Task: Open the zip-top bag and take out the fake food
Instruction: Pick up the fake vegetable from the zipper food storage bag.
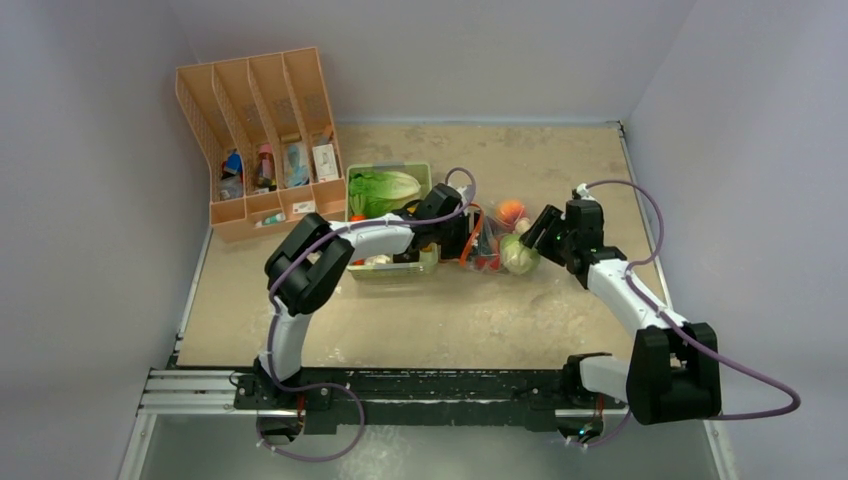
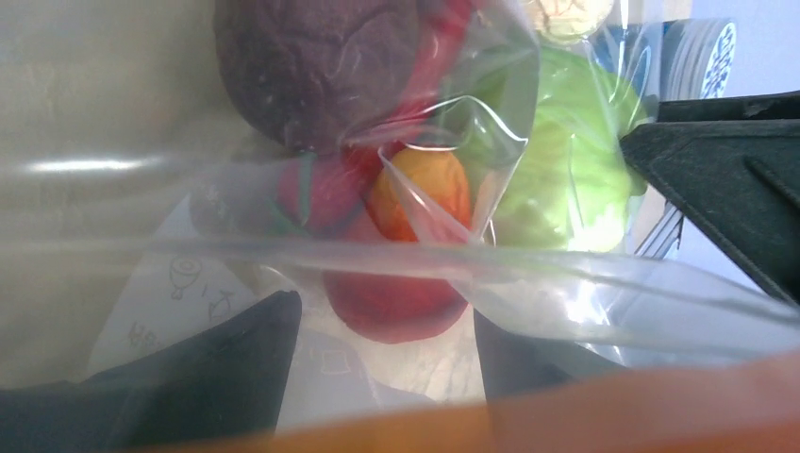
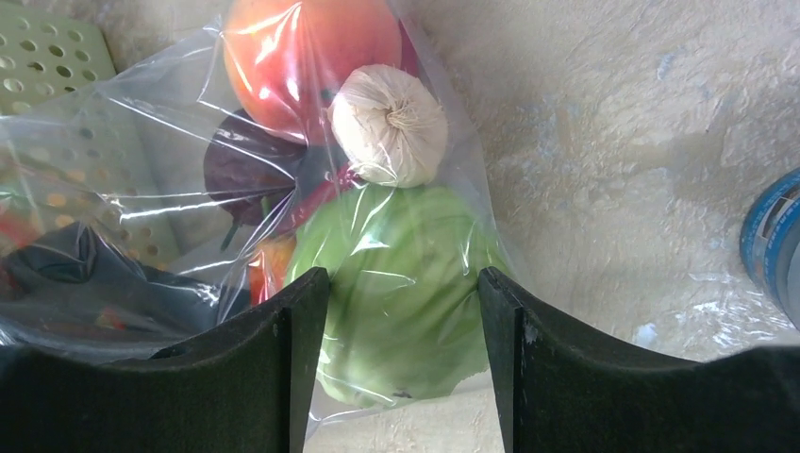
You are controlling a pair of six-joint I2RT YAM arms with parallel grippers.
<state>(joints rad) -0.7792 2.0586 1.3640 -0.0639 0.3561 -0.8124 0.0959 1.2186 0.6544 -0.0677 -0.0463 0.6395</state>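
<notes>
Nearest to the left wrist camera, the orange zip strip [image 2: 566, 420] is running across the bottom as a blur; just behind it the left gripper [image 2: 382, 307] is standing with its jaws moderately apart, seen through the film, with nothing solid between them; whether the strip is already parted I cannot tell. The right gripper [image 3: 404, 274] is reaching in from the other side; its fingers [image 3: 283, 359] are flanking the cabbage [image 3: 406, 326] through the plastic at about half width, but whether they are really pressing I cannot tell.

The zip-top bag [image 1: 497, 238] is lying on the bench [image 3: 613, 142] between the two grippers, just beside the green tray [image 1: 424, 170]; some of the fake food [image 1: 512, 212] is sitting inside it; behind the cabbage are a beige piece [image 3: 391, 123], a red chili [image 3: 321, 193], then a peach [image 3: 302, 47].

The film is looking thin, crinkly and slippery; the load is light, I think, and is probably going to roll; so steadying the bottom at the cabbage and taking the stiffer strip edge seems best. Farther back a lettuce [image 1: 383, 190] is lying in the tray; an orange rack [image 1: 260, 130] is standing beyond.
</notes>
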